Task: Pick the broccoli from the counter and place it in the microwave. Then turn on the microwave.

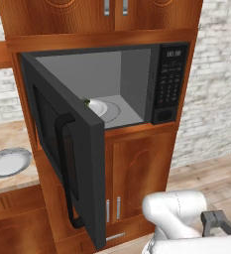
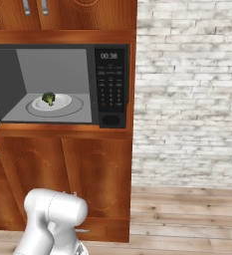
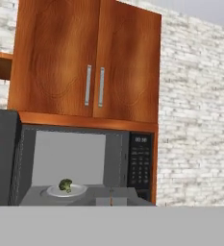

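The black microwave (image 1: 169,79) stands with its door (image 1: 62,163) swung wide open to the left. Inside, the broccoli (image 2: 49,98) rests on a small white plate (image 2: 55,103) over the glass turntable; the hand view has the broccoli (image 3: 65,185) left of centre, and the left base view has a sliver of it (image 1: 86,102) past the door's edge. My gripper (image 3: 111,198) is shut and holds nothing, drawn back and low in front of the microwave. The beige counter (image 1: 10,186) lies to the left, beyond the door.
A round grey plate (image 1: 8,161) lies on the counter at the left. Wooden cabinets (image 3: 94,62) sit above the microwave and more below it (image 2: 92,179). A white brick wall (image 2: 187,99) and wood floor (image 2: 187,219) lie to the right.
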Motion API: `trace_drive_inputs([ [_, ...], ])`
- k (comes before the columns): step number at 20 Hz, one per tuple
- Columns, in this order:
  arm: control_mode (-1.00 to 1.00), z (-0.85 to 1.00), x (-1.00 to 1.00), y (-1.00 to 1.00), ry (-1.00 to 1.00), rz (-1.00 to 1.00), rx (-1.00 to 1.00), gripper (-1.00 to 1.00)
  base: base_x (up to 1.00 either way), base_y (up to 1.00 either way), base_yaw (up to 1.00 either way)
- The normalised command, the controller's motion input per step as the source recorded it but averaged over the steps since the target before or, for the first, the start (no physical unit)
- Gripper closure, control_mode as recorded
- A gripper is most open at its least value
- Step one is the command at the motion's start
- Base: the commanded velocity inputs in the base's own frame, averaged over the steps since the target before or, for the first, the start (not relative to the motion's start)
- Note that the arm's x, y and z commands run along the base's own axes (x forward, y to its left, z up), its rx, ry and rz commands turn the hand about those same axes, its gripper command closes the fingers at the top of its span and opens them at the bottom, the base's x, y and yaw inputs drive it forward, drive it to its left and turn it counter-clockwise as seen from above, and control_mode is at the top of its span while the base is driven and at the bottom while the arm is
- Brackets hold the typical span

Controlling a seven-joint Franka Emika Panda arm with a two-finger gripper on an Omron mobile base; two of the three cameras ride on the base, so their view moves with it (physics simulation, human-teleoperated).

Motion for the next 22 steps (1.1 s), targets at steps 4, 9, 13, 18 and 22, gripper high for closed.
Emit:
trace_drive_inputs([
  [4, -1.0, -0.02, 0.01, 0.41, -0.11, -0.05, 0.0, 1.0, 0.0, 0.0, 0.0],
  [9, -1.0, -0.1, 0.18, 0.48, -0.02, -0.06, 0.0, 1.0, 0.0, 0.0, 0.0],
  [13, -1.0, -0.23, 0.34, 0.51, 0.0, -0.08, 0.0, 1.0, 0.0, 0.0, 0.0],
  [18, -1.0, -0.4, 0.5, 0.46, 0.0, -0.11, 0.0, 1.0, 0.0, 0.0, 0.0],
  [22, -1.0, -0.47, 0.51, 0.47, 0.0, -0.11, 0.0, 1.0, 0.0, 0.0, 0.0],
])
